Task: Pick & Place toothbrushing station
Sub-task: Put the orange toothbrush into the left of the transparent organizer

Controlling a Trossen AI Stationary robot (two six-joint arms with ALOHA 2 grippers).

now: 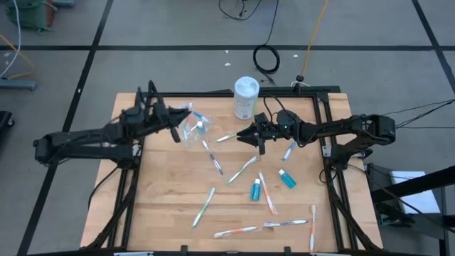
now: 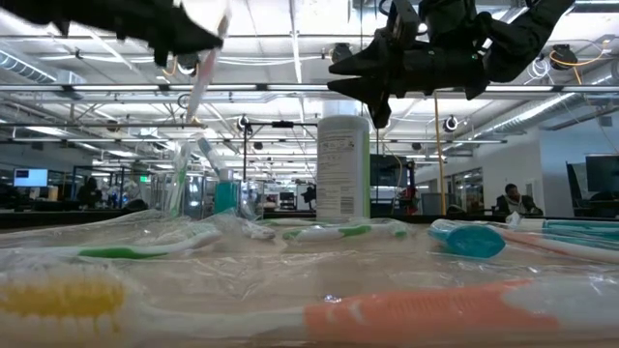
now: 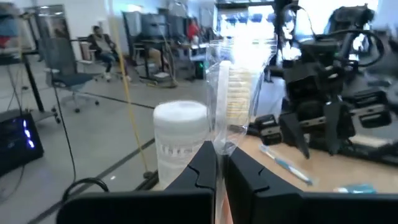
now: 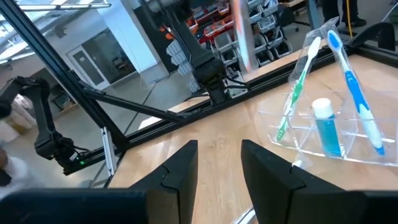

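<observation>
I have the left gripper (image 1: pixel 179 122) up over the back-left part of the table (image 1: pixel 163 206), its fingers (image 3: pixel 202 169) pressed together on a wrapped toothbrush (image 3: pixel 233 93) whose pale bristles stand straight up out of them. Just beside it the clear cup (image 1: pixel 192 131) sits on the table with a green-handled brush (image 4: pixel 297 87), a blue brush (image 4: pixel 354 87) and a teal tube (image 4: pixel 326 127) already leaning inside. The white canister (image 1: pixel 246 97) stands at the back edge, between the two arms.

My right gripper (image 1: pixel 250 135) hangs in the air near the middle of the table, pointing toward the cup, its fingers (image 4: pixel 180 163) apart with nothing between them. Below and in front of it loose toothbrushes lie scattered across the wood: a green one (image 1: pixel 203 207), an orange one (image 1: pixel 267 193), a pale one (image 1: pixel 286 223) and others. Two more teal tubes (image 1: pixel 256 189) lie flat among them, right of centre, near each other but not touching
</observation>
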